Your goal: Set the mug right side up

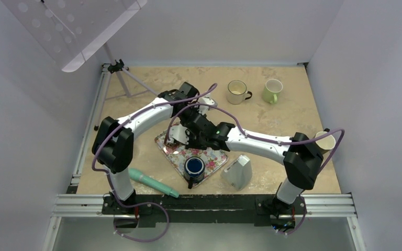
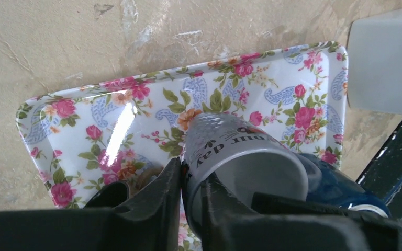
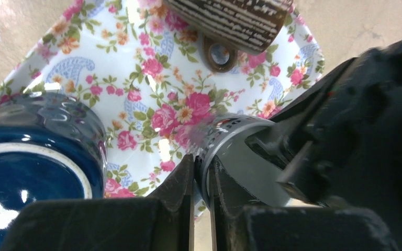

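Note:
A white mug (image 2: pixel 241 151) with black lettering is held tilted over the floral tray (image 2: pixel 73 115), its open mouth facing the left wrist camera. My left gripper (image 2: pixel 191 170) is shut on its rim, one finger outside and one inside. My right gripper (image 3: pixel 201 159) is shut on the same mug's rim (image 3: pixel 225 136), also one finger in and one out. In the top view both wrists meet over the tray (image 1: pixel 174 159) and hide most of the mug (image 1: pixel 177 135).
A blue mug (image 1: pixel 194 167) stands upside down on the tray's near end. A brown striped mug (image 3: pixel 225 21) lies on the tray's far end. A white carton (image 1: pixel 238 172) is right of the tray, a teal tool (image 1: pixel 152 182) near left. Cream (image 1: pixel 236 91) and green (image 1: pixel 272 90) mugs stand far back.

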Controlling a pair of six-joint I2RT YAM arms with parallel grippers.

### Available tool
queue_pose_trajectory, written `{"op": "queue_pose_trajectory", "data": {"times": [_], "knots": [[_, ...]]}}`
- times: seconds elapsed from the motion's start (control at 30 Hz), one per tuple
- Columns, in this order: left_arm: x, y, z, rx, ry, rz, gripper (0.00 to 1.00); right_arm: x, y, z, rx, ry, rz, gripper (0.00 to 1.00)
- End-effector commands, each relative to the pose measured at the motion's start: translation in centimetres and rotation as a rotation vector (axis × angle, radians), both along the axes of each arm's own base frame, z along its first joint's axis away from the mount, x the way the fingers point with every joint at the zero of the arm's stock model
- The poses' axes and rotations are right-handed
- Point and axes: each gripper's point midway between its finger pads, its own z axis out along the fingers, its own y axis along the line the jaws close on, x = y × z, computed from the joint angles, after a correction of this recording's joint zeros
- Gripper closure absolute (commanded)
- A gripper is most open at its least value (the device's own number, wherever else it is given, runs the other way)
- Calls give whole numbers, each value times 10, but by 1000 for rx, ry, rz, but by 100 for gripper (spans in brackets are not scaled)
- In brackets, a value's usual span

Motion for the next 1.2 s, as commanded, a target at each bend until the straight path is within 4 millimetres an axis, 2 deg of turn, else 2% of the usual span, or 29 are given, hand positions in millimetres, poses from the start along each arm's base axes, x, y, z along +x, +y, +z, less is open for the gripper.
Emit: {"op": "queue_pose_trajectory", "data": {"times": [0.0, 0.03, 0.2, 0.3, 0.37, 0.47, 0.6, 0.73, 0.87, 1.07, 1.17], "knots": [[-5, 9, -17, 43, 16, -29, 93, 20, 13, 34, 69, -97, -38, 100], [-5, 8, -17, 36, 18, -28, 99, 20, 14, 32, 71, -94, -43, 100], [-8, 1, -12, -22, 13, -30, 100, 24, 13, 29, 81, -93, -101, 100], [-6, 5, -15, -10, -8, -26, 100, 25, 12, 27, 82, -86, -128, 98], [-4, 8, -16, 5, -23, -23, 100, 26, 10, 26, 81, -85, -156, 87], [0, 10, -14, 14, -48, -15, 100, 28, 5, 27, 80, -93, -191, 63], [6, 11, -11, 18, -64, 0, 100, 28, -3, 44, 149, -122, -255, 51], [9, 12, -11, 26, -67, 10, 100, 21, -10, 60, 228, -127, -271, 49], [13, 10, 0, 5, -75, 24, 100, 9, -20, 72, 296, -110, -283, 48], [16, -1, 36, -95, -60, 32, 100, 13, -41, 90, 404, -82, -400, 48], [21, 2, 53, -126, -62, 46, 100, 19, -51, 106, 485, -60, -441, 48]]}}
